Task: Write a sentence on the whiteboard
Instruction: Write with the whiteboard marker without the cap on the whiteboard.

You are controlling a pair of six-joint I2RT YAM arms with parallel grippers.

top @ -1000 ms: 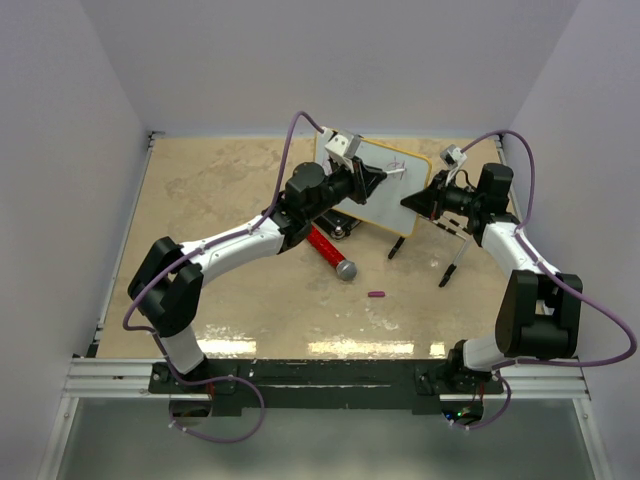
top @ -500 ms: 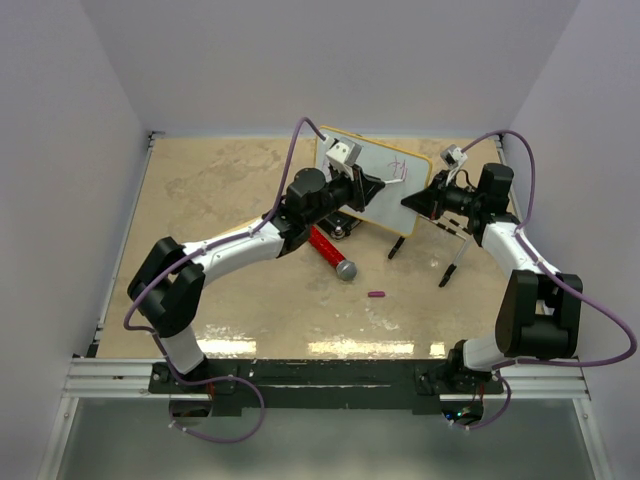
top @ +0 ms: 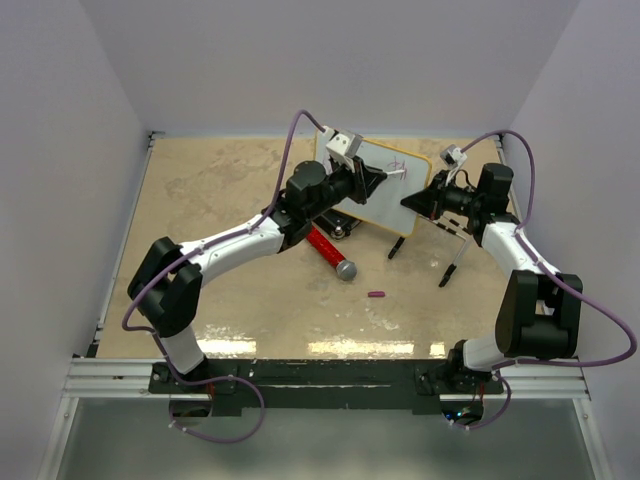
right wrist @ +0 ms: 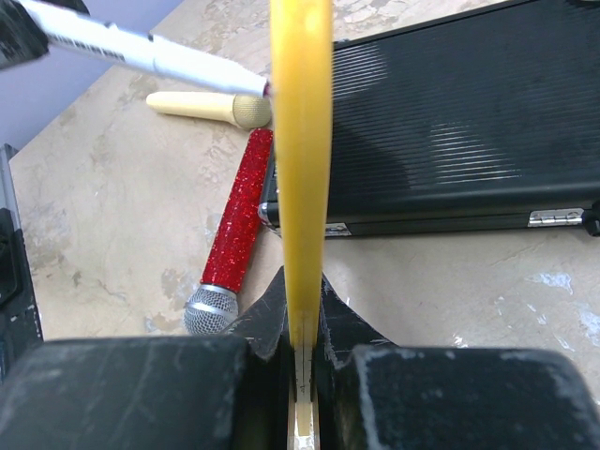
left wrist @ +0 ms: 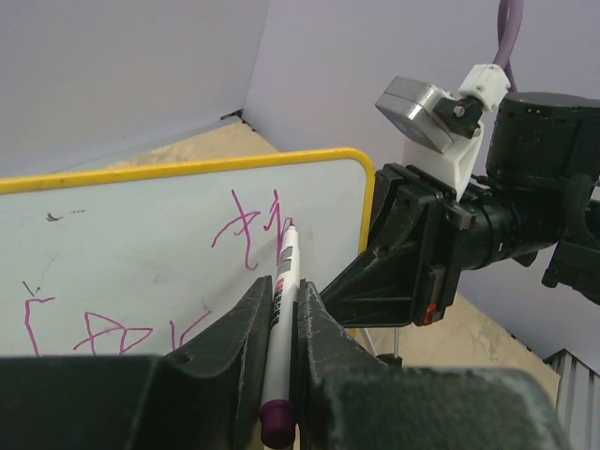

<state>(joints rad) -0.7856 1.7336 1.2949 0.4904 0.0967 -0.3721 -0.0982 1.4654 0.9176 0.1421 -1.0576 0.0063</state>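
Left claw on marker, sentence unreadable

sentence illegible, lower line hidden behind left fingers

Beige marbled tabletop, pale lavender walls

L arm is reaching fwd & rightward from its base, elbow bent low, wrist cam sitting on top. L gripper is pinching a marker btwn both fingers, jaws nearly together, tips pointing right. R arm is rising from its base, then bending left toward centre, forearm approx. level. R gripper is clamping the whiteboard by its edge, jaws tight.
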